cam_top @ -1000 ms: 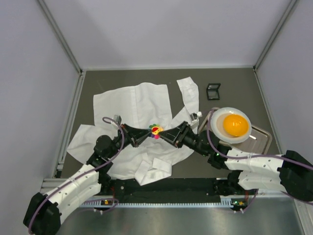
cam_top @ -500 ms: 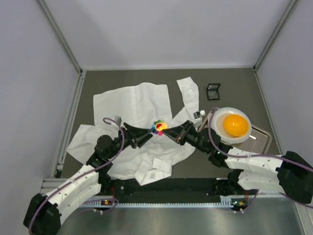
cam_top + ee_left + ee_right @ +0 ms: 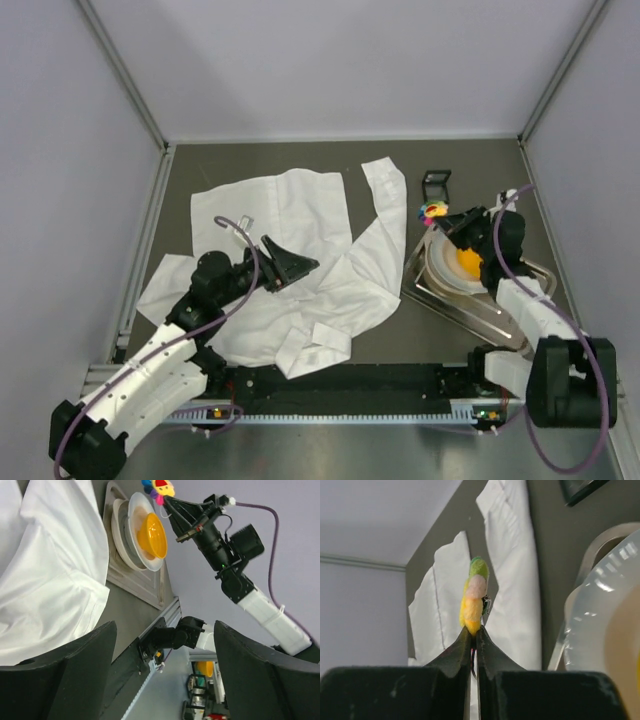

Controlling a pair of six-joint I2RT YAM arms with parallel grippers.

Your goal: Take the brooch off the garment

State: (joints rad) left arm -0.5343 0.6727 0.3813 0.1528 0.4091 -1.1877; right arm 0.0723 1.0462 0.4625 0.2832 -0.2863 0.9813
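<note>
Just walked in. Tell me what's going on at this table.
The right gripper is shut on the brooch, holding the little coloured flower in the air beside the stacked plates on the tray, clear of the white shirt. The left gripper stands open high over the shirt's middle, holding nothing. The brooch is off the shirt but not yet set down.

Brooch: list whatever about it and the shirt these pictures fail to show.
- Small flower-like brooch with many-coloured petals: the right wrist view catches it edge-on, so its face is unseen. The right jaws cover its lower edge.
- Its clasp: too small to read in the top and left wrist views.
- Large white creased shirt: in the top view the left arm covers part of it.
- Orange bowl: in the top view the right arm partly hides it.
</note>
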